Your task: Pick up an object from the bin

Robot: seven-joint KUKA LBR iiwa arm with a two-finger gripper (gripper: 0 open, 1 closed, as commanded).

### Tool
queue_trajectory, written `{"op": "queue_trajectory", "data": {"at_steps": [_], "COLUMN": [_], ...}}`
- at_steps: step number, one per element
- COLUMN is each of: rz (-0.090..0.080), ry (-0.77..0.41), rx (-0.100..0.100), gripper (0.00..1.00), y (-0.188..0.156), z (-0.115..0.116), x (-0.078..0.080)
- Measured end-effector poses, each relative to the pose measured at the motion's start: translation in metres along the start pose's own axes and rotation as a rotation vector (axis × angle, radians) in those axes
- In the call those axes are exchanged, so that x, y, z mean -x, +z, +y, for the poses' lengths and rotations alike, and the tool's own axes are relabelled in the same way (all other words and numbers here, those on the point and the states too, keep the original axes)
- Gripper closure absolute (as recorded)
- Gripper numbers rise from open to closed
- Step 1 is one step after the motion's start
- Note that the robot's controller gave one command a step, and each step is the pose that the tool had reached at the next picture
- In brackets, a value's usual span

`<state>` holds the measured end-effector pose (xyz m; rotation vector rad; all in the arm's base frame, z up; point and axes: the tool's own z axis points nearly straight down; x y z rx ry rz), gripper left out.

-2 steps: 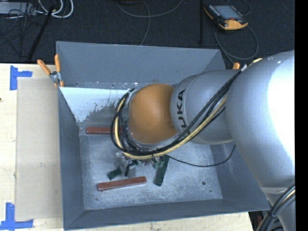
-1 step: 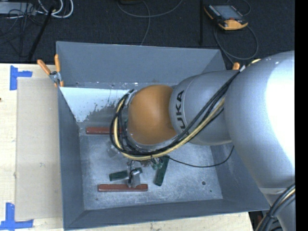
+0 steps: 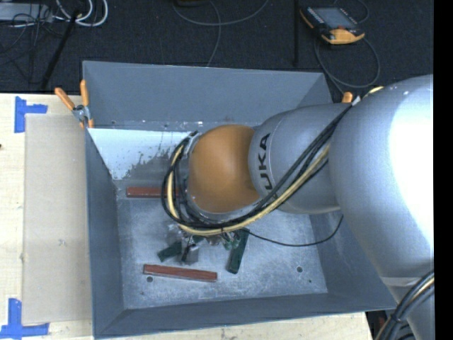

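Note:
My gripper [image 3: 188, 245] pokes out from under the arm's orange cover, low over the bin floor near its middle front. A small dark green piece [image 3: 170, 253] lies right at its left side, touching or nearly touching it. Just to its right a longer dark green block [image 3: 236, 255] stands on a slant. A flat reddish-brown stick [image 3: 180, 273] lies on the floor right in front of the gripper. Whether anything is in the gripper cannot be made out.
A second, shorter reddish-brown stick [image 3: 144, 191] lies at the back left of the floor, partly hidden by the arm's cables. The big arm and its cover hang over the bin's middle and right.

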<state>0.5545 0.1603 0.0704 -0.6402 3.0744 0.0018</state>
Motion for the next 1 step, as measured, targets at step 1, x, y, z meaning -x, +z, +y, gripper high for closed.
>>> {"op": "queue_trajectory", "data": {"at_steps": [1], "rz": [-0.006], "ry": [-0.022], "rx": [-0.001], "gripper": [1.0], "y": [-0.1436], "z": [0.0269], "x": [-0.0218]}}
